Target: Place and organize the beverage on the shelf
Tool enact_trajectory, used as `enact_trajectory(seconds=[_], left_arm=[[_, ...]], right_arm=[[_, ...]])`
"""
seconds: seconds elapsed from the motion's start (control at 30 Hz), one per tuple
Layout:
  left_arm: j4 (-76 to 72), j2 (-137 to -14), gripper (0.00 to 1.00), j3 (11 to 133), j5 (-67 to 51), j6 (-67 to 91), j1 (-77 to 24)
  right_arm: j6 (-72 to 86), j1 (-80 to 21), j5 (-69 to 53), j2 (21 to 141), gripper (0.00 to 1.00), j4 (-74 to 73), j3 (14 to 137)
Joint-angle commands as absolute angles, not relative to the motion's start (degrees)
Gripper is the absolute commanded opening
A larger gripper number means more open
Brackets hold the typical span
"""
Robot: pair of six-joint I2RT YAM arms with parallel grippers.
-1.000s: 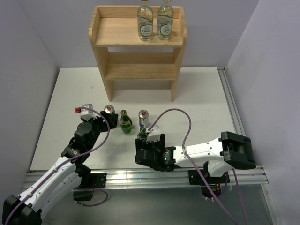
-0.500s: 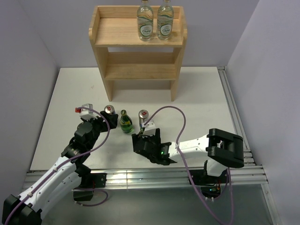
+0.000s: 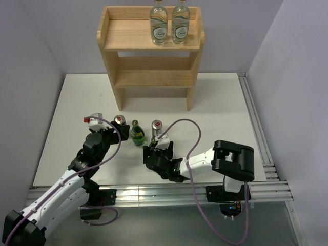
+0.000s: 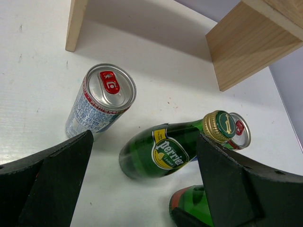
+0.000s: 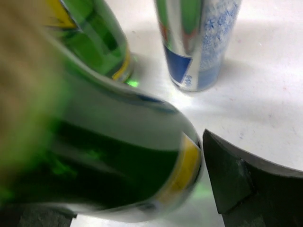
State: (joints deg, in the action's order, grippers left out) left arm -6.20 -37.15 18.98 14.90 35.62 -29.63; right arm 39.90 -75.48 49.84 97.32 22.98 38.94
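On the top board of the pine shelf point(image 3: 128, 32) stand two clear water bottles point(image 3: 159, 23) point(image 3: 180, 23). Two slim cans point(image 3: 119, 121) point(image 3: 156, 125) and an upright green bottle point(image 3: 136, 133) stand on the table. My left gripper point(image 3: 111, 134) is open just short of them; its wrist view shows a can point(image 4: 102, 101) and the green bottle point(image 4: 161, 151) ahead of its spread fingers point(image 4: 52, 175). My right gripper point(image 3: 155, 152) is open around a second green bottle point(image 5: 109, 156), which fills the space between its jaws and looks tilted. A thin gap shows at the right finger point(image 5: 246, 179).
The white table ends at a metal rail point(image 3: 154, 193) along the near edge and another point(image 3: 253, 118) on the right. Grey walls close in on both sides. The shelf's two lower tiers point(image 3: 154, 77) hold nothing. Purple cables point(image 3: 197, 134) loop over both arms.
My right gripper has slid left and down around the second green bottle, and its forearm has swung in behind it. The left arm, cans and first bottle have not moved.
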Motion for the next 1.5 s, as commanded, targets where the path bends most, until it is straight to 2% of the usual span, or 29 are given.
enact_trajectory(seconds=[0.0,0.27,0.37,0.47,0.5,0.57,0.6,0.7,1.1,1.3,1.47], left_arm=[[-8.8,-37.5,0.96,20.5,14.9,35.2,-29.9],[-9.2,-37.7,0.96,20.3,14.9,35.2,-29.9],[-9.3,-37.9,0.97,20.2,14.8,35.2,-29.8],[-9.5,-37.9,0.97,20.0,14.7,35.3,-29.9],[-9.6,-37.9,0.96,20.0,14.7,35.3,-29.9],[-9.6,-37.8,0.96,20.0,14.8,35.4,-29.9],[-9.5,-37.8,0.97,20.0,14.9,35.4,-29.9],[-9.2,-37.6,0.96,19.9,15.0,35.3,-29.9],[-8.4,-36.3,0.96,20.0,15.3,35.2,-29.8],[-8.4,-35.8,0.97,19.8,15.2,35.3,-29.9],[-8.3,-35.6,0.96,20.0,15.2,35.3,-29.9]], right_arm=[[40.0,-75.2,52.6,100.6,0.99,25.9,37.1],[40.8,-75.3,54.2,102.0,0.91,27.1,36.6],[40.7,-75.4,54.8,102.2,0.81,27.7,36.5],[41.0,-75.4,55.2,102.1,0.59,27.9,36.3],[40.8,-75.4,55.2,102.0,0.45,27.8,36.2],[41.0,-75.4,55.5,101.3,0.28,27.4,36.2],[41.1,-75.5,55.5,100.9,0.15,26.5,36.3],[41.5,-76.3,57.2,98.3,0.00,22.9,37.2],[39.1,-84.2,68.2,77.5,0.00,-1.8,49.1],[25.3,-84.8,70.9,68.7,0.00,-0.2,54.7],[16.8,-79.5,65.6,67.2,0.00,3.5,61.1]])
